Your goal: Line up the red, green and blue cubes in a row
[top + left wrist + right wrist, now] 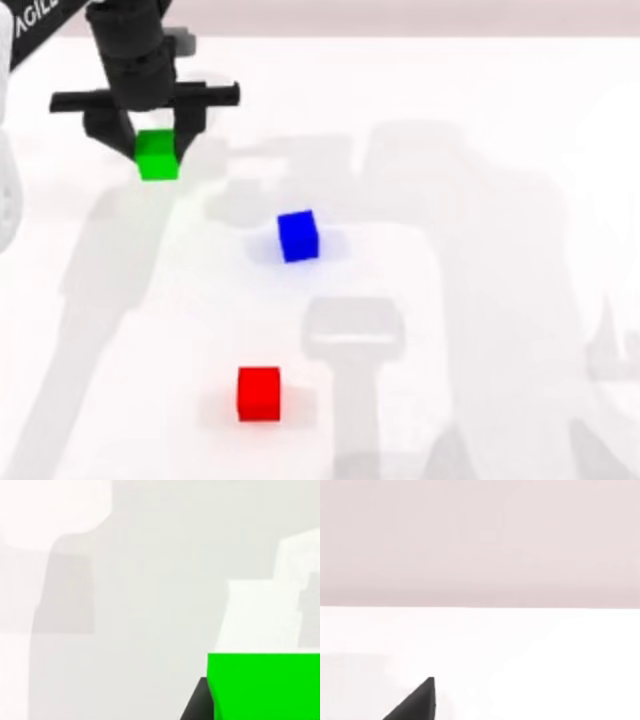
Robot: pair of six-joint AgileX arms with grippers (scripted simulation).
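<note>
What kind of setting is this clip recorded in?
Most likely a rendered tabletop test scene: a plain white table, three solid-colour cubes, red cube, blue cube, green cube in the left gripper.

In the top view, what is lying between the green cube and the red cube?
Only bare table lies directly between green cube and red cube; blue cube sits right of that line, in the top view.

text: white letters "AGILE", cut off by the frame | on: left arm (40,30) | other text: none
</note>
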